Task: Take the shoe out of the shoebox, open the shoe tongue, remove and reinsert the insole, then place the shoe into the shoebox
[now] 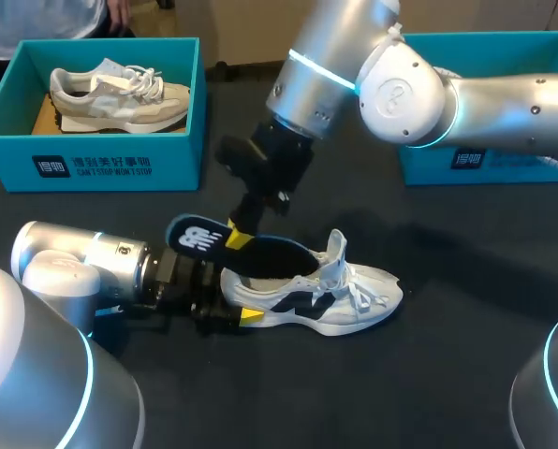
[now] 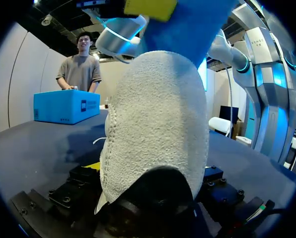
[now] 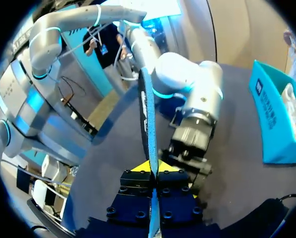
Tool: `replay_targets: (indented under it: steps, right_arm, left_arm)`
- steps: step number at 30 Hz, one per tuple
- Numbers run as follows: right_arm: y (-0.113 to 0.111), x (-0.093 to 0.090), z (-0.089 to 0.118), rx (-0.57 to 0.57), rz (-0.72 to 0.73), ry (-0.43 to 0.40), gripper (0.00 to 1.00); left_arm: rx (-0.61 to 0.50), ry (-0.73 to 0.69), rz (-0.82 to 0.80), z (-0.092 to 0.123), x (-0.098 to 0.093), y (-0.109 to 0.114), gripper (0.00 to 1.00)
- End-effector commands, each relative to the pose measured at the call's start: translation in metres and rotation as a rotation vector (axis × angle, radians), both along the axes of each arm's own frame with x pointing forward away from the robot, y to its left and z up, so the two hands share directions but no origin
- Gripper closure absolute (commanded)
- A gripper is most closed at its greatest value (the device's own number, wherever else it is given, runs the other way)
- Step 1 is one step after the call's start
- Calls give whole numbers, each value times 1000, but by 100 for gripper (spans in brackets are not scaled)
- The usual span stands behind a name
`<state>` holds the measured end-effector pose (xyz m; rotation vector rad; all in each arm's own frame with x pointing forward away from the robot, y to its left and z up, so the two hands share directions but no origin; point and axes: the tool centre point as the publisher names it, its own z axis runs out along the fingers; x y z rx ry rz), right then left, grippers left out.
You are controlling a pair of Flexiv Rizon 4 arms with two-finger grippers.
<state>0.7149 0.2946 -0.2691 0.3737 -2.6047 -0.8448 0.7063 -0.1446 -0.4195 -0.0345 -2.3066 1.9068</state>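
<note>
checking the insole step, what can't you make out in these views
- insole front end: head view, hidden down inside the shoe.
- shoe's toe and laces: left wrist view, the heel fills the view.
- right box contents: head view, the right arm covers them.

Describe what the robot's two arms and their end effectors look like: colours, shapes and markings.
The left arm and right arm are thick round tubes of silver-grey metal with white rounded joint housings, ringed by thin glowing cyan bands. The left end effector and right end effector are blocky black units with visible bolt heads, each with two fingers tipped bright yellow.
</note>
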Motion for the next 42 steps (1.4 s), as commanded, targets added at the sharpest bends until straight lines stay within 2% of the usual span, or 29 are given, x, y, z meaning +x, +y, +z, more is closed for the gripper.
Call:
replay_targets:
  steps: [1,4,5,18,20,21,23,25,28,30,42]
  right_arm:
    - [-10,0,36,38,-37,-34,100]
    - [-23,0,63,142,-62,-32,100]
    - [-32,1,77,242,-49,25,100]
    - [-32,1,77,242,-49,25,100]
    - [-35,4,72,360,-83,51,100]
    - [-38,8,78,364,-112,79,100]
    - [-44,9,100,375,-102,52,100]
    - [-53,8,124,376,-113,59,100]
    - [-66,2,150,437,-149,57,100]
    - [-76,-5,177,474,-179,97,100]
    - [-76,-5,177,474,-179,97,100]
  left_arm:
    - [0,0,-1,0,0,-1,100]
    - [0,0,-1,0,0,-1,100]
    - [0,0,-1,0,0,-1,100]
    - [0,0,-1,0,0,-1,100]
    - [0,0,-1,0,0,-1,100]
    - [0,0,-1,0,0,-1,100]
    - [0,0,-1,0,0,-1,100]
    - [0,0,-1,0,0,-1,100]
    - [0,0,-1,0,0,-1,100]
    - [0,0,-1,0,0,-1,100]
    - [0,0,-1,0,0,-1,100]
